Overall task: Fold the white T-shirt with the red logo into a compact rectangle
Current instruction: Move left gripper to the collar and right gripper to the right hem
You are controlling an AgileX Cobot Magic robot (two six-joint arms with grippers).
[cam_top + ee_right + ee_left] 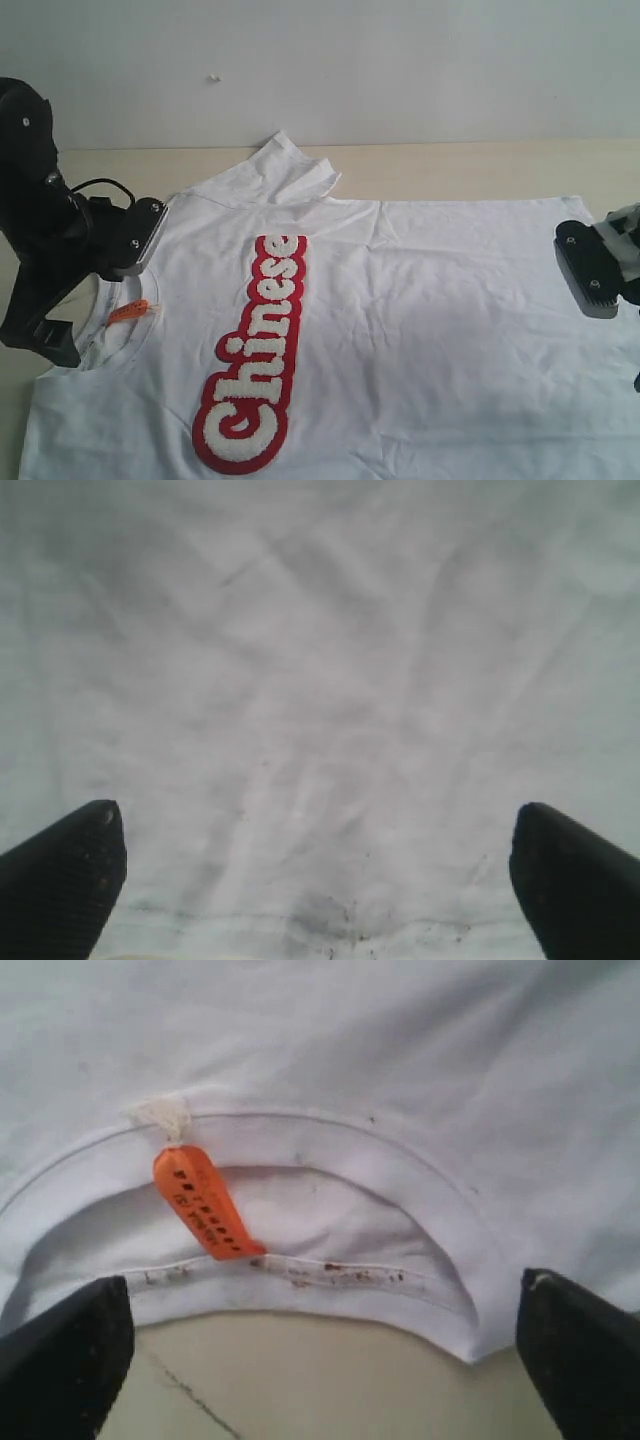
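Note:
The white T-shirt (430, 300) lies spread flat on the table, with its round collar (118, 345) at the left and its hem at the right. The red logo (258, 350) runs across its chest, face up. My left gripper (140, 235) hovers over the collar and is open. In the left wrist view, the left gripper (320, 1360) has its fingertips (75, 1345) wide apart on either side of the collar (330, 1150) and the orange neck tag (200, 1200). My right gripper (588, 270) is open above the hem edge. The right wrist view shows the right gripper (320, 870) over wrinkled white cloth (320, 680), gripping nothing.
The shirt rests on a beige wooden table (480, 165) in front of a plain white wall (400, 60). One sleeve (285, 165) lies bunched at the far edge of the shirt. Bare tabletop (300, 1390) shows just outside the collar.

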